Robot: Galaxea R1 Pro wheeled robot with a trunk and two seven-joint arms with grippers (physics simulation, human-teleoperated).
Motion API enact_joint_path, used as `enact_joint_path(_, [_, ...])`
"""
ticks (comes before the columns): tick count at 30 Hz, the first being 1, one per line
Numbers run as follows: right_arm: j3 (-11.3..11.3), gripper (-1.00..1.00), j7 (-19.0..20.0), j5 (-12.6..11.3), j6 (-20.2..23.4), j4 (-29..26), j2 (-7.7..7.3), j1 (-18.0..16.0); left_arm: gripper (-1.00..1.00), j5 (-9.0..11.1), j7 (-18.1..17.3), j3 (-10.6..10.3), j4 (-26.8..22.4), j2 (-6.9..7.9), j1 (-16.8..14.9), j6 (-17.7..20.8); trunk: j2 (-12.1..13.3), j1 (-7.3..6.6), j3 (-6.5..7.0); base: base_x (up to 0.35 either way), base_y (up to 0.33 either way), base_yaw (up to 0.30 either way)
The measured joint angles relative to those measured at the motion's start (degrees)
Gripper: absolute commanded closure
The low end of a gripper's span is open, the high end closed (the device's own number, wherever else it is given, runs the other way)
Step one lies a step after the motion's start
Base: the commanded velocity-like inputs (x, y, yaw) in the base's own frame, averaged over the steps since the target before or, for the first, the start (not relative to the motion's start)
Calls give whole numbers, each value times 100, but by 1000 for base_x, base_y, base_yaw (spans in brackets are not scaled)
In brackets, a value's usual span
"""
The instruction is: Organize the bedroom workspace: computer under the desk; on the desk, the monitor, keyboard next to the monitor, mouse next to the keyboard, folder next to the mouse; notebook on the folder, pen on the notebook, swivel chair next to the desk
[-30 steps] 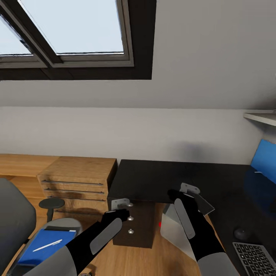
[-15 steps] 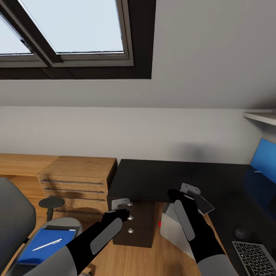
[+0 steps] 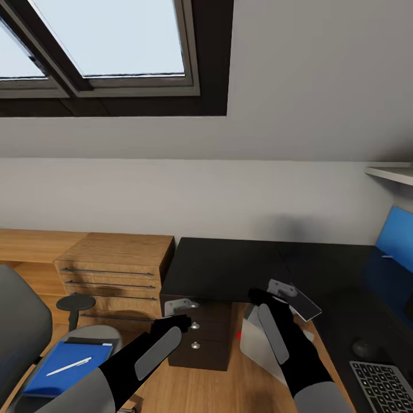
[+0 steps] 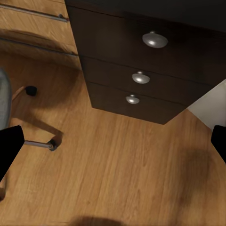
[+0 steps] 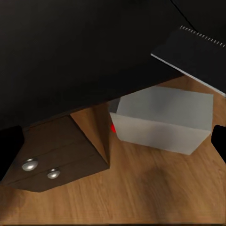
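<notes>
1. Hovering at the desk's point(image 3: 229, 267) front edge, the right gripper point(image 3: 282, 291) has its fingers spread wide, with nothing between them. The right wrist view looks down past the desk edge to the floor.
2. The left gripper point(image 3: 182, 314) hangs in front of the desk's black drawers point(image 4: 136, 75), equally wide open and empty, above bare wooden floor.
3. The notebook point(image 3: 304, 307) lies on the desk's front edge just beside the right gripper. One corner appears to overhang the edge, above the computer point(image 5: 160, 120), which stands on the floor under the desk with its red light point(image 5: 113, 127) facing the drawers.
4. The folder point(image 3: 69, 361) rests on the seat of the swivel chair point(image 3: 23, 327), well to the left of the desk, and the pen point(image 3: 70, 367) lies on top of it. The keyboard point(image 3: 381, 387) and the mouse point(image 3: 362, 348) sit on the desk's right part.
5. Risk: a sideways brush from the right wrist could tip the overhanging notebook off the desk onto the computer or the floor.
6. Risk: closing on the thin notebook from a poor angle may push it along the glossy top instead of gripping it.
7. Risk: if the folder is lifted at a tilt, the loose pen could roll off and drop beneath the chair.
</notes>
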Motion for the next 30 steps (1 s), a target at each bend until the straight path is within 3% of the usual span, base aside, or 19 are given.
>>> enact_joint_path(2, [6,-100,20,0,-179,95,1,0,-100,0,0,6,3,0,0,0,-81,44,-36,0,0,0])
enact_joint_path(3, [35,-100,185,4,-1101,380,-3,0,-100,0,0,13,7,6,0,-5,-120,66,-54,0,0,0])
enact_joint_path(6, [115,-100,467,2,-1969,752,-8,-1,-100,0,0,15,8,7,0,-5,-241,132,-108,0,0,0])
enact_joint_path(7, [186,-100,848,-4,-2879,1297,-9,-3,-100,0,0,15,8,8,0,-3,-281,154,-127,0,0,0])
enact_joint_path(8, [212,-100,1097,19,-3440,1751,-3,-5,-100,0,4,16,8,8,0,-2,-322,176,-146,0,0,0])
enact_joint_path(11, [231,-100,1400,9,-4212,2345,8,-15,-100,0,6,16,8,8,0,-1,-443,242,-199,0,0,0])
enact_joint_path(13, [232,-100,1723,-98,-5001,2819,20,-22,-100,33,9,26,8,14,0,0,-523,286,-235,0,0,0])
enact_joint_path(16, [229,-100,1845,-256,-5173,2939,20,-25,-100,87,9,39,7,16,0,-1,-644,352,-289,0,0,0])
enact_joint_path(20, [223,-100,2088,-1157,-5319,3069,17,-26,-100,188,7,56,2,21,0,-6,-805,440,-361,0,0,0])
enact_joint_path(25, [214,-100,2150,-1841,-5340,3113,4,-27,-100,205,2,60,0,21,0,-8,-1006,550,-451,0,0,0])
enact_joint_path(26, [218,-100,2162,-2107,-5350,3120,4,-27,-100,209,2,60,0,19,0,-8,-1046,572,-469,0,0,0])
enact_joint_path(30, [236,-100,2164,-2250,-5387,3140,13,-27,-100,211,4,60,0,18,0,-8,-1207,660,-541,0,0,0])
